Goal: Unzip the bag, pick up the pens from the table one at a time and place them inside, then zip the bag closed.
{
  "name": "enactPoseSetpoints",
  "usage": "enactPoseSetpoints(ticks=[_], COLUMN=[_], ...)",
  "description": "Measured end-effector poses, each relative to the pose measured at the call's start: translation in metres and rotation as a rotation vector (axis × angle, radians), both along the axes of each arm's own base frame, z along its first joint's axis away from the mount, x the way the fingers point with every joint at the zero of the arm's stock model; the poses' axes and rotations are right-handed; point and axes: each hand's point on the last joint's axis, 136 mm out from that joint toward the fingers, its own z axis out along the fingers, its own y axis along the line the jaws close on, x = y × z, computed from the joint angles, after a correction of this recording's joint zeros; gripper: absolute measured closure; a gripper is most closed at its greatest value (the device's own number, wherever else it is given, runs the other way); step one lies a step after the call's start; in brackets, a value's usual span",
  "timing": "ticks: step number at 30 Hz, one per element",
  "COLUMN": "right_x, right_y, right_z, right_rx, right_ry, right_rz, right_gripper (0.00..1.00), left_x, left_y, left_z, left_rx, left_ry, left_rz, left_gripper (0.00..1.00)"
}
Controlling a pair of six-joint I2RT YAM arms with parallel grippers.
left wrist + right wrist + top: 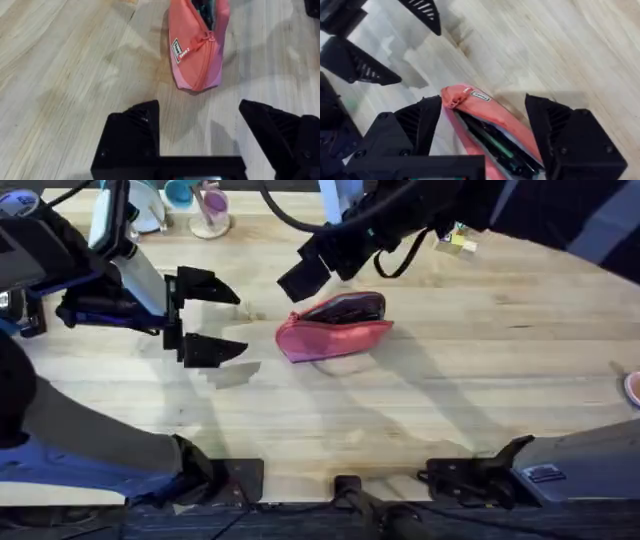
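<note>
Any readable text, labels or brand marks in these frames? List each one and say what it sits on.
No text can be read.
Small white label on the bag, near its closed end beside the zipper: it carries dark print and a red mark, too small and blurred to read.
The same label in the right wrist view: also unreadable.
Nothing readable on the table.

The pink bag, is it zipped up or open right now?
Open. The bag gapes along its top, showing dark pens inside; only the end near its label looks zipped.
</note>
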Motion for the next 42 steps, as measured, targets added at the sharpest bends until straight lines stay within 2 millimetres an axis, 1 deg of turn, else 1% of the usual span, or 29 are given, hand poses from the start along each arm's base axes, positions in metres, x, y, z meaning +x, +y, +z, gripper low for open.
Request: enactPoseSetpoints(ticks=[4, 6, 12, 14, 20, 23, 30, 38, 42], right_x=[-0.005, -0.005, -0.004, -0.004, -0.004, -0.004, -0.005, -0.011, -0.015], right_y=[0.004, 0.006, 0.011, 0.012, 0.013, 0.013, 0.012, 0.012, 0.016], right_z=[0.0, -0.004, -0.03, -0.035, -0.034, -0.034, -0.035, -0.038, -0.045], right_rx=[0.019, 0.023, 0.015, 0.015, 0.047, 0.052, 0.056, 0.04, 0.027], right_ry=[0.024, 0.043, 0.146, 0.167, 0.233, 0.244, 0.256, 0.28, 0.293], right_rz=[0.02, 0.018, -0.034, -0.049, -0.138, -0.154, -0.169, -0.166, -0.155], right_gripper=[0.005, 0.005, 0.005, 0.005, 0.005, 0.006, 0.005, 0.005, 0.005], left_x=[0.0, 0.0, 0.0, 0.0, 0.0, 0.0, 0.0, 0.0, 0.0], left_y=[0.0, 0.0, 0.0, 0.0, 0.0, 0.0, 0.0, 0.0, 0.0], left_z=[0.0, 0.0, 0.0, 0.0, 0.0, 0.0, 0.0, 0.0, 0.0], left_rx=[0.0, 0.001, 0.001, 0.001, 0.001, 0.001, 0.001, 0.001, 0.001], left_ry=[-0.001, -0.003, -0.004, -0.003, -0.003, -0.003, -0.003, -0.003, -0.004], left_rz=[-0.001, -0.002, -0.002, -0.002, -0.002, -0.002, -0.002, -0.002, -0.002], left_gripper=[0.007, 0.007, 0.008, 0.008, 0.007, 0.007, 0.007, 0.007, 0.007])
